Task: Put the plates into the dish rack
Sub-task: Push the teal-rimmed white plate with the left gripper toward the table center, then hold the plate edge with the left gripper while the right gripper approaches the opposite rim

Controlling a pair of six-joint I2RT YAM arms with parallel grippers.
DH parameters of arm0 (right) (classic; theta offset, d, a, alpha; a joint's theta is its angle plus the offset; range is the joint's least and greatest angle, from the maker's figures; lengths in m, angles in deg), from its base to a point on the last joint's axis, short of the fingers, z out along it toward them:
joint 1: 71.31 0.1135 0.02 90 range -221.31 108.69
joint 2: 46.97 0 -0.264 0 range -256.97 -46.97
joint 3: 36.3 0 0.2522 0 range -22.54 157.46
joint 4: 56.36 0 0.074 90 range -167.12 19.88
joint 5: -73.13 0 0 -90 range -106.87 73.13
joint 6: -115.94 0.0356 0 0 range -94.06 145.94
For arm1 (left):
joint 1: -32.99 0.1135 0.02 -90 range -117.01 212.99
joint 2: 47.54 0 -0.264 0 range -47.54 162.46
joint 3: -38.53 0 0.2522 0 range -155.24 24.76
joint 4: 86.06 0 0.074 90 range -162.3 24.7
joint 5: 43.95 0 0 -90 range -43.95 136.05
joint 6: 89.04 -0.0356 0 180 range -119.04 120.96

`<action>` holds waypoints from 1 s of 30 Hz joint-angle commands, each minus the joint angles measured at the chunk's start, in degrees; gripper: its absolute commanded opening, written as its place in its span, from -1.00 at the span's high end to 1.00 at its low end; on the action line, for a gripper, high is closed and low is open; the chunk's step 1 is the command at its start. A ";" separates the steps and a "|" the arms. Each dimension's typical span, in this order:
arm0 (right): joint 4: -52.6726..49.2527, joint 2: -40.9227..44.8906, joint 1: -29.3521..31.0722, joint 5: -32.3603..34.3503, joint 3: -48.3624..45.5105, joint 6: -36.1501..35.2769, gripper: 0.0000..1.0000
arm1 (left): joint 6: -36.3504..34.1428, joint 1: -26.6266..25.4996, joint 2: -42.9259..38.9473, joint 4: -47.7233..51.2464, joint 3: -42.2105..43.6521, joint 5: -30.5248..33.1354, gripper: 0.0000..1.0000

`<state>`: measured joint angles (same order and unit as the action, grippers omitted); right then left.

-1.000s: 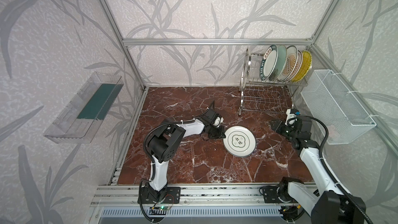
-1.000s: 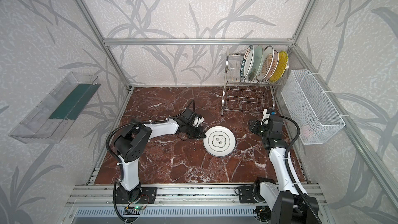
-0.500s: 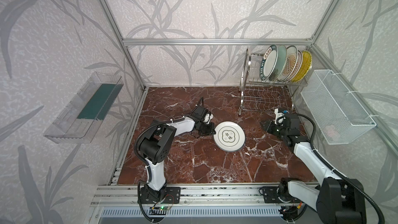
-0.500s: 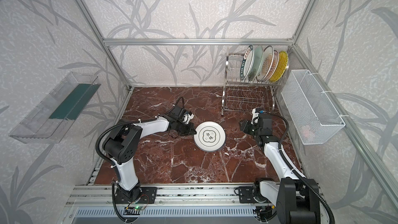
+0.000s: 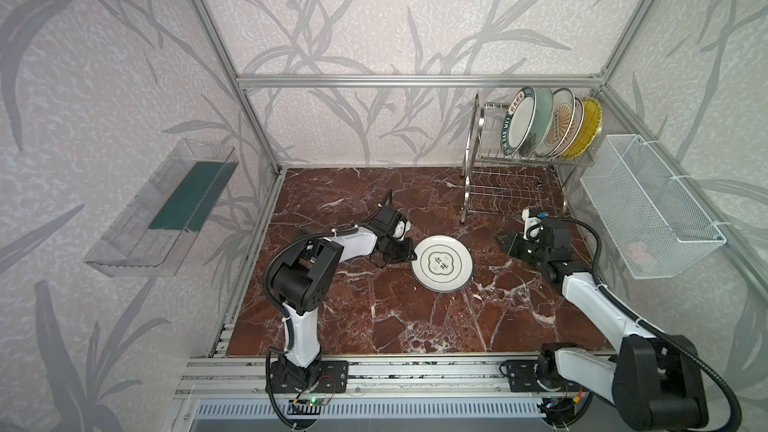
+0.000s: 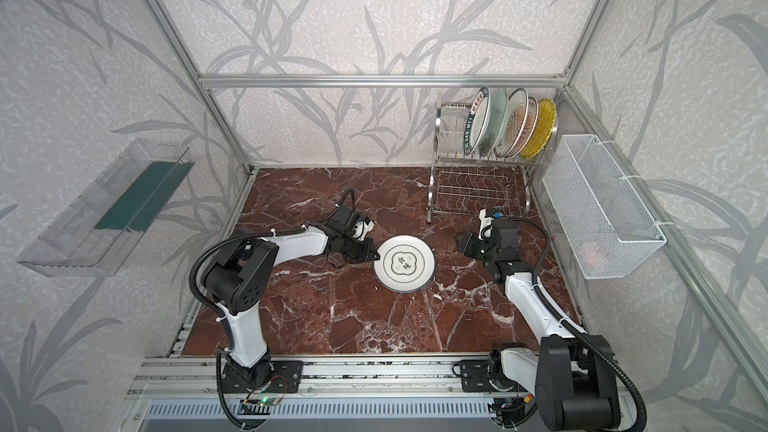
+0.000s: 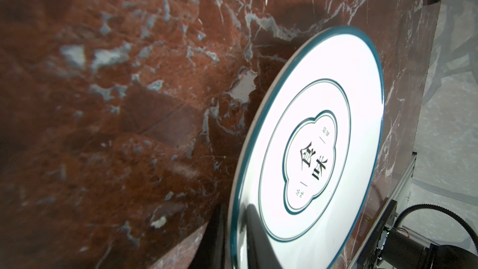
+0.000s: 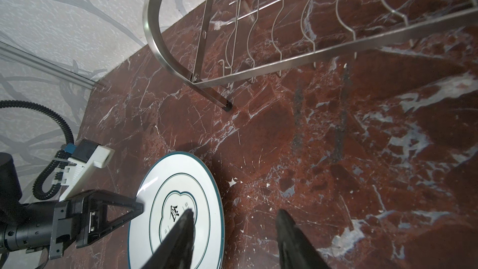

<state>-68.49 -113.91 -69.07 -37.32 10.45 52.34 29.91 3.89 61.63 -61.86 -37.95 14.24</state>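
A white plate with a green cloud emblem (image 5: 442, 263) (image 6: 405, 263) (image 7: 318, 115) (image 8: 152, 218) is at mid-table. My left gripper (image 5: 409, 253) (image 6: 372, 254) (image 7: 234, 210) is shut on its left rim, with one finger on top and one below. That side looks slightly raised. My right gripper (image 5: 505, 241) (image 6: 462, 241) (image 8: 236, 213) hovers open and empty just right of the plate. The dish rack (image 5: 473, 151) (image 6: 438, 147) (image 8: 165, 50) stands at the back right. Several plates (image 5: 540, 122) (image 6: 507, 124) stand upright in its top tier. The lower tier holds nothing.
A white mesh basket (image 5: 648, 209) (image 6: 602, 201) hangs on the right wall, close to the rack and the right arm. A clear plastic tray (image 5: 166, 205) (image 6: 108, 205) hangs on the left wall. Aluminium posts frame the red marble table.
My left gripper has pulled the plate to the left and slightly back across the table. My right gripper has followed it leftwards. Little has moved in the last half second.
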 commanded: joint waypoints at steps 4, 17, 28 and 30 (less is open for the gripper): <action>2.74 -1.39 2.08 0.50 -1.26 0.42 -0.02 | 1.25 -0.30 1.02 -2.73 1.23 -0.93 0.61; 4.17 -2.99 4.01 0.79 -1.79 0.94 -0.02 | 3.86 -0.78 3.33 -6.48 1.88 -2.41 0.78; 3.99 -2.67 4.00 0.89 -1.80 0.77 -0.02 | 4.30 -0.69 2.39 -6.26 1.03 -3.61 1.00; 4.02 -2.48 4.07 0.85 -1.79 0.81 -0.02 | 4.74 -0.67 2.20 -6.70 0.69 -4.57 1.00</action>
<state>-65.63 -116.49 -65.29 -36.86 9.10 52.99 34.55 3.43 63.49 -70.54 -36.97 8.34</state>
